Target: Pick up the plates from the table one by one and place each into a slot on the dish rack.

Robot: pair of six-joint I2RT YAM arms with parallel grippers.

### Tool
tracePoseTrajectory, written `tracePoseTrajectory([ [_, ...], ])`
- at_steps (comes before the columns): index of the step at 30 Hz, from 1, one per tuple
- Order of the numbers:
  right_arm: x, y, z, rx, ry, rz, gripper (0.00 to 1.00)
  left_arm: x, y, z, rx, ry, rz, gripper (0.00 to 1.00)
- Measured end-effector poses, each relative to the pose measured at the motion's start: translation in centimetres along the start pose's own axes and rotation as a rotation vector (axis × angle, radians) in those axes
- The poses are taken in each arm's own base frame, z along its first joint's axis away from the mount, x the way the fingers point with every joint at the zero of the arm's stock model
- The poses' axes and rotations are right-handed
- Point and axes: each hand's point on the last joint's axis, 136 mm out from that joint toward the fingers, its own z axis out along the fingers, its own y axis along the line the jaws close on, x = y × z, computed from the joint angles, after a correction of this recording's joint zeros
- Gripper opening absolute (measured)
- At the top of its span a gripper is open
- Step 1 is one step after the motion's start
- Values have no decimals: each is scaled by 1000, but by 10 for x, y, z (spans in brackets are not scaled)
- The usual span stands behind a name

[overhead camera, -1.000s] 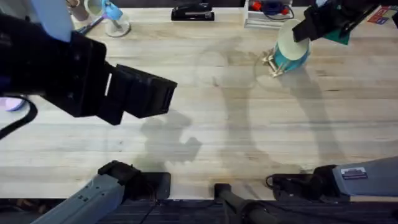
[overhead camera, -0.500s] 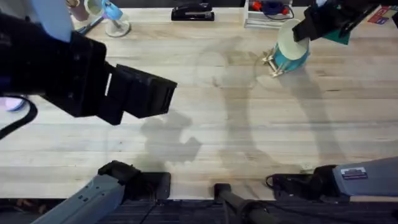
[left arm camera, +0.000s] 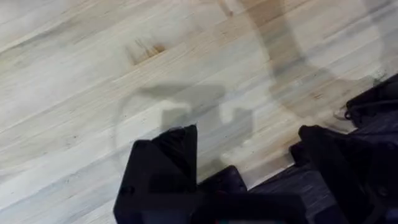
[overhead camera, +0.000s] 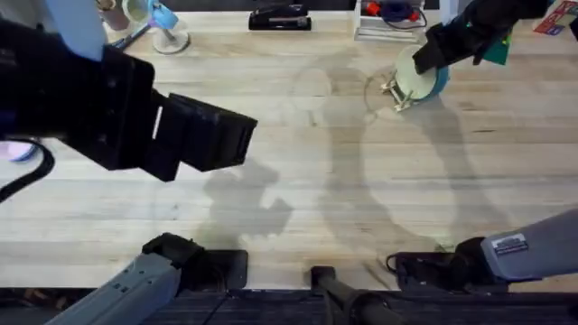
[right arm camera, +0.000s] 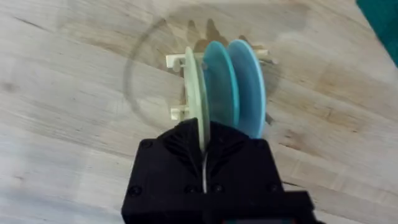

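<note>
The pale cream plate [right arm camera: 197,87] stands on edge in the front slot of the small wooden dish rack [right arm camera: 176,112], and my right gripper [right arm camera: 204,163] is shut on its rim. Two blue plates [right arm camera: 239,84] stand upright in the slots right behind it. From overhead, the cream plate [overhead camera: 411,78] leans over the rack [overhead camera: 395,93] at the table's [overhead camera: 361,181] back right, with a teal-blue plate [overhead camera: 440,83] behind it and the right gripper [overhead camera: 432,54] on top. My left gripper [overhead camera: 237,137] hovers high over the left half, open and holding nothing.
A black stapler [overhead camera: 278,17] and a white tray [overhead camera: 386,20] sit along the back edge. A blue-and-white object [overhead camera: 165,27] stands at the back left. A teal item [overhead camera: 498,50] lies by the right arm. Both arm bases take up the front edge.
My right gripper has lowered the cream plate toward the left, down into the rack. The left arm has not moved.
</note>
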Motion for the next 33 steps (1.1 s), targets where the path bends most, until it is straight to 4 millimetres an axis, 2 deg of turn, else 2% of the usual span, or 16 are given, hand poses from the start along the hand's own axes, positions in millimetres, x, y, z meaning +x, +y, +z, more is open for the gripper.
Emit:
tracePoseTrajectory([
  [6, 0, 0, 0, 0, 1, 0, 30, 0, 0, 0, 0, 0, 0, 996],
  [11, 0, 0, 0, 0, 0, 0, 101, 0, 0, 0, 0, 0, 0, 995],
  [23, 0, 0, 0, 0, 0, 0, 110, 0, 0, 0, 0, 0, 0, 995],
  [29, 0, 0, 0, 0, 0, 0, 160, 0, 0, 0, 0, 0, 0, 994],
  [33, -1, -1, -6, 5, -16, 0, 165, 0, 0, 0, 0, 0, 0, 995],
])
